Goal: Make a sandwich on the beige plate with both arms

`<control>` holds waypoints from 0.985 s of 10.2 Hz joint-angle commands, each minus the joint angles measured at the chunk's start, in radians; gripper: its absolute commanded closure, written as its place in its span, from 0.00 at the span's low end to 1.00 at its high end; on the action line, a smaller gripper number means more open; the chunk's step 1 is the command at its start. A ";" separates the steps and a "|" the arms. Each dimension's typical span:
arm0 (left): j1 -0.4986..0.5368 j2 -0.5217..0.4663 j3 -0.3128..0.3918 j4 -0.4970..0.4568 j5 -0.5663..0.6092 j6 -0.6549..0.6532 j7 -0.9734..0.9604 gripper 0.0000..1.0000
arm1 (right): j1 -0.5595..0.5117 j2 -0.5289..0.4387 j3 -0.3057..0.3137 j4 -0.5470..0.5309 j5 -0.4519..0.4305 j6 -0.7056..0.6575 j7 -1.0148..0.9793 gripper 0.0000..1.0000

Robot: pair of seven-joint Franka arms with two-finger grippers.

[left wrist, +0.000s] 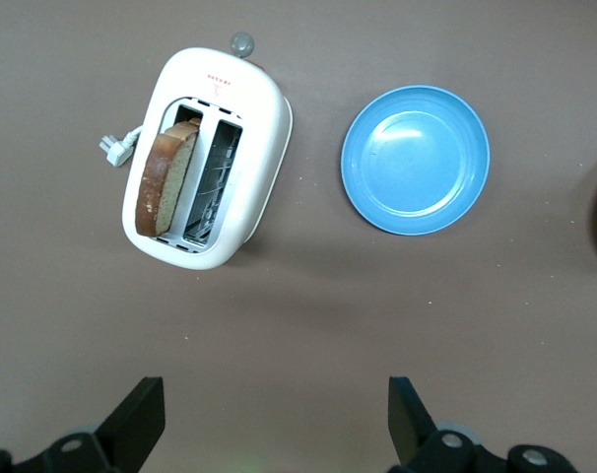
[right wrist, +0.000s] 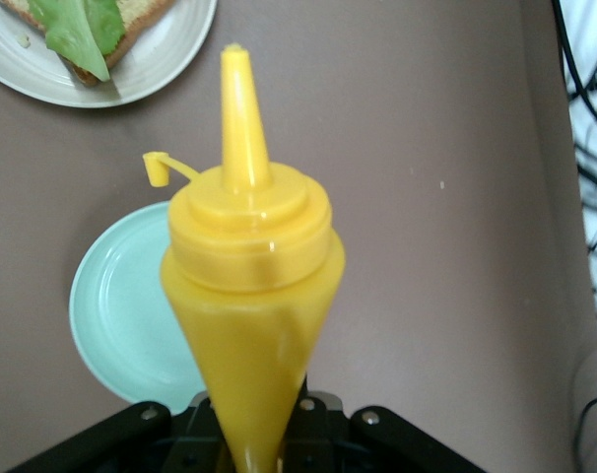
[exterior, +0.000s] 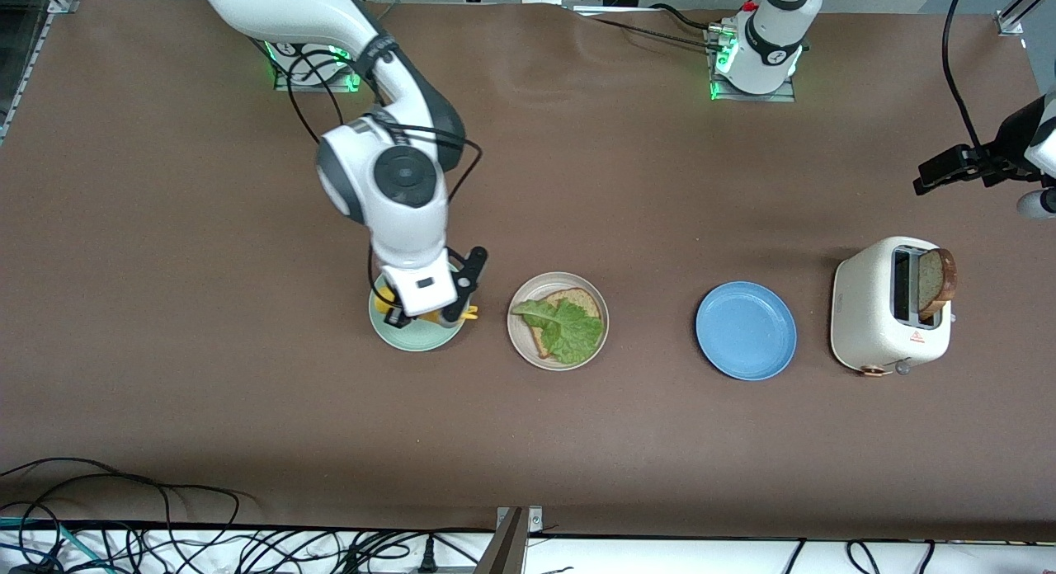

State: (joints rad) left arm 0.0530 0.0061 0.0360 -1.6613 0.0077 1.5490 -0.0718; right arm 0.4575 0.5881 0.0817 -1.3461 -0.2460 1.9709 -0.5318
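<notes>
The right pincer [right wrist: 254,434] is clamped on a yellow squeeze bottle [right wrist: 247,296] over the mint-green plate [exterior: 417,331], which the arm mostly hides. Beside it, the beige plate [exterior: 558,320] holds one bread slice [exterior: 569,303] under lettuce [exterior: 563,326]. The left pincer [left wrist: 269,419], fingers apart, hangs near the desk [exterior: 165,392] edge at the left arm's end (partly cut off), above the desk behind the toaster [exterior: 891,314], in which another slice [exterior: 936,281] stands. Bare desk runs along the front edge.

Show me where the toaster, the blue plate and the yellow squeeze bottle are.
toaster [exterior: 866,310], front view, on its cream side wall.
blue plate [exterior: 746,331], front view, on its bare middle.
yellow squeeze bottle [right wrist: 249,286], right wrist view, on its body under the cap.
</notes>
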 commanded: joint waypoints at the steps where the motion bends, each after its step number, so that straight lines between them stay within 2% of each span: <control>1: 0.042 0.061 -0.004 0.054 0.035 -0.007 0.012 0.00 | -0.087 -0.150 -0.040 -0.180 0.199 0.061 -0.127 1.00; 3: 0.044 0.144 -0.002 0.092 0.099 -0.007 0.018 0.00 | -0.131 -0.246 -0.143 -0.330 0.481 0.132 -0.358 1.00; 4: 0.079 0.188 -0.002 0.125 0.103 -0.007 0.041 0.00 | -0.150 -0.276 -0.190 -0.394 0.614 0.146 -0.487 1.00; 6: 0.119 0.277 -0.002 0.144 0.097 0.023 0.123 0.00 | -0.193 -0.312 -0.272 -0.502 0.831 0.144 -0.746 1.00; 7: 0.148 0.305 -0.004 0.144 0.092 0.080 0.163 0.00 | -0.219 -0.321 -0.293 -0.552 0.920 0.140 -0.881 1.00; 10: 0.149 0.371 -0.004 0.146 0.094 0.149 0.176 0.00 | -0.282 -0.341 -0.341 -0.683 1.138 0.129 -1.225 1.00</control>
State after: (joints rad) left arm 0.2015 0.3345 0.0405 -1.5590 0.0805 1.6866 0.0837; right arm 0.2000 0.3045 -0.2540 -1.9355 0.7930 2.0915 -1.6045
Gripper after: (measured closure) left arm 0.000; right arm 0.855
